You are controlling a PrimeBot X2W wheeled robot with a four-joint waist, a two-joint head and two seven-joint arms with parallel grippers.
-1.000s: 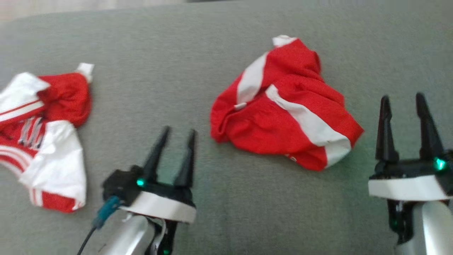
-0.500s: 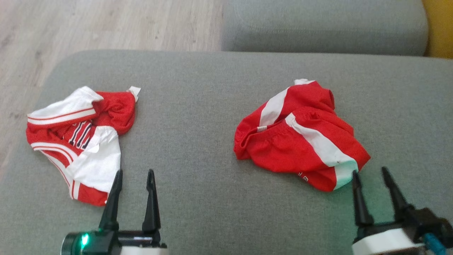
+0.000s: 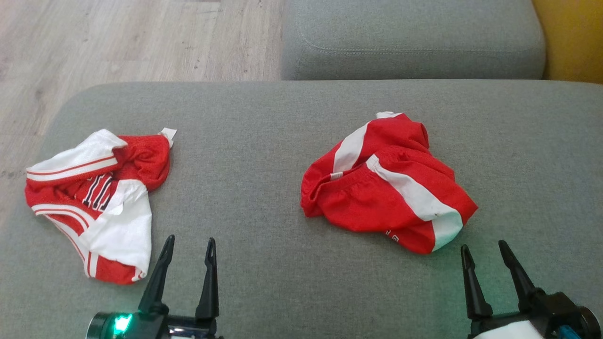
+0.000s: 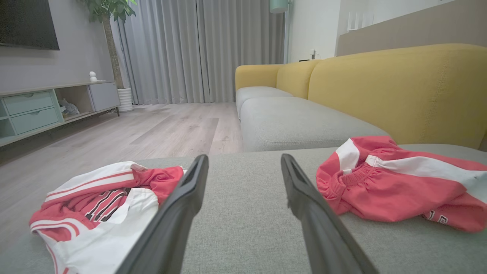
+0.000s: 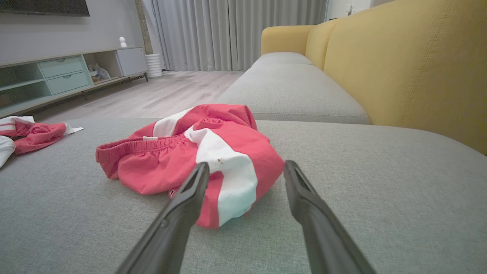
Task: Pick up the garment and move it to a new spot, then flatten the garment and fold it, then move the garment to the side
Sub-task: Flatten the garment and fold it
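Grey sofa cushion [image 3: 264, 282], with wood floor [image 3: 118, 42] beyond its far edge and a yellow backrest [image 5: 399, 68] to the right, served as our work surface. We held the left tool [image 3: 190, 239] and the right tool [image 3: 483, 245] low at the near edge. Both were spread wide and empty, with their fingers pointing away from us.

The red shorts [image 3: 377, 197], which we took to be the garment to move, lay crumpled right of centre, clear of both tools. Their long axis ran slantwise, from the gathered waistband at the far left down to a white-striped hem corner at the near right. That corner sat just ahead of the right tool and a little to its left, so we judged the right arm the nearer one for a first pinch. The left tool pointed at bare cushion between the shorts and a red-and-white jersey [image 3: 118, 221] crumpled at the cushion's left end. The waistband lay ahead and to its right, a longer reach.
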